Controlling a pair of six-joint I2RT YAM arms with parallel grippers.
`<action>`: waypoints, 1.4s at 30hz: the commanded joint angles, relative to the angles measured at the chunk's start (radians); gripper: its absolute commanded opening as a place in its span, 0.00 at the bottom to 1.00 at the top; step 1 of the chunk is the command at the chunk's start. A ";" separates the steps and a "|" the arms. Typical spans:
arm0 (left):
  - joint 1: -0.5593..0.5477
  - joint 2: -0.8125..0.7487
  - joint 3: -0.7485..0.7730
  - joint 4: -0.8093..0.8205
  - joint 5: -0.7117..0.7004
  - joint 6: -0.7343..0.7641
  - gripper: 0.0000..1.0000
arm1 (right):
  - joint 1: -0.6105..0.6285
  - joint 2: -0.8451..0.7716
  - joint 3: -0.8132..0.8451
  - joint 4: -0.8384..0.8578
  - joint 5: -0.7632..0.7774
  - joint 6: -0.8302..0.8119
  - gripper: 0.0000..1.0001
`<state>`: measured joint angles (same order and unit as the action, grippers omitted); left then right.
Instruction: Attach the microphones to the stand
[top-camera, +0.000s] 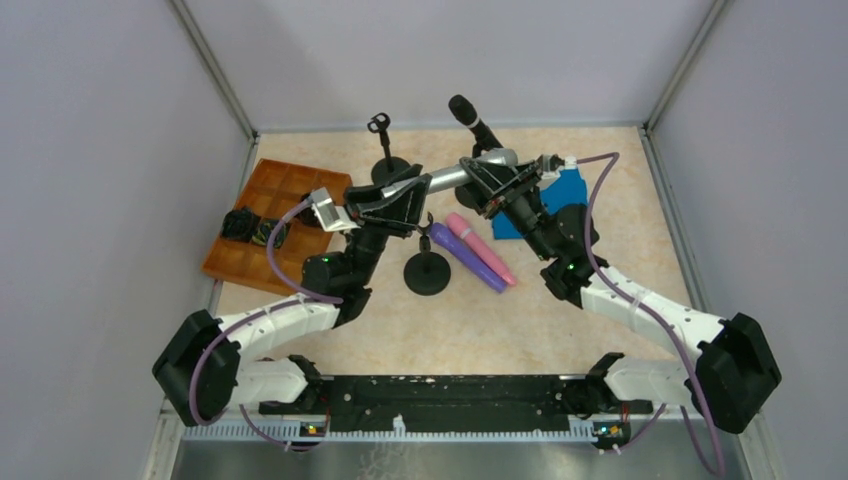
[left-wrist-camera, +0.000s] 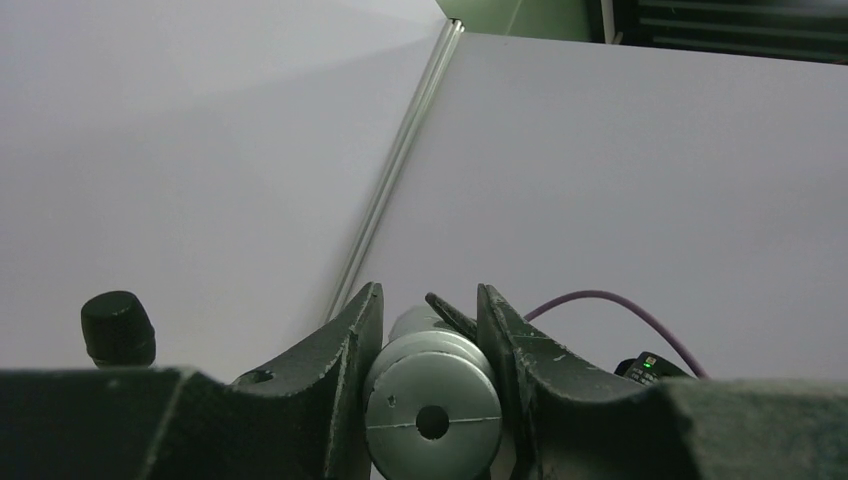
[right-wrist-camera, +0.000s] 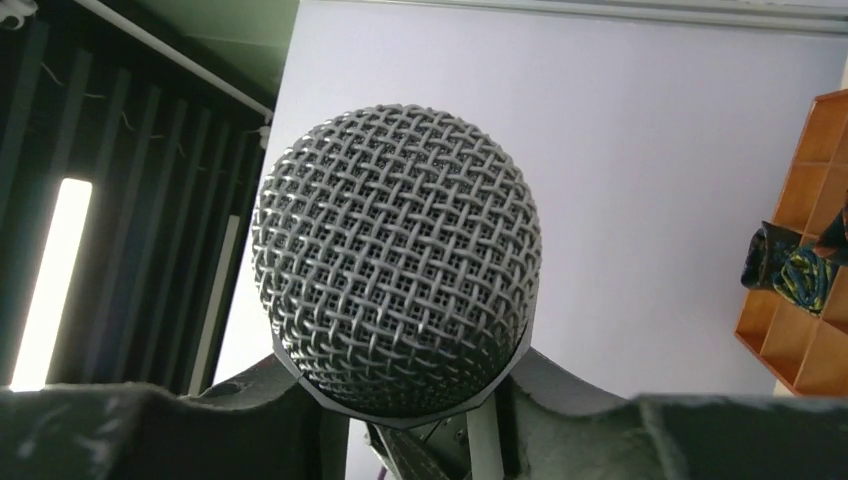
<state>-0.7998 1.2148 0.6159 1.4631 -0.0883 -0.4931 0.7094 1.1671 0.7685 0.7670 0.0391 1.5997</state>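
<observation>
The silver-grey microphone hangs level above the table, held at both ends. My left gripper is shut on its tail; the round tail end sits between the fingers. My right gripper is shut just below the mesh head, its fingers hugging the collar. The black microphone stands in a stand at the back. The pink microphone and the purple microphone lie side by side on the table. One stand has a bare clip. Another stand's base is nearer; its top shows just below the held microphone.
An orange compartment tray with dark items lies at the left, also the tray in the right wrist view. A blue cloth lies behind the right arm. Grey walls close in the left, back and right sides.
</observation>
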 joint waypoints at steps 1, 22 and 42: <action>-0.009 -0.063 -0.033 0.191 0.079 -0.047 0.01 | -0.023 0.015 0.025 0.106 0.055 -0.003 0.29; -0.010 -0.354 -0.068 -0.423 0.083 0.108 0.98 | -0.156 -0.170 -0.073 0.087 -0.057 -0.307 0.00; -0.011 -0.227 0.244 -0.922 0.539 0.457 0.98 | -0.174 -0.185 0.466 -0.914 -0.521 -1.160 0.00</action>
<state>-0.8062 0.9424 0.7994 0.5583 0.3084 -0.0856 0.5449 0.9543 1.1416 0.0044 -0.3412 0.5598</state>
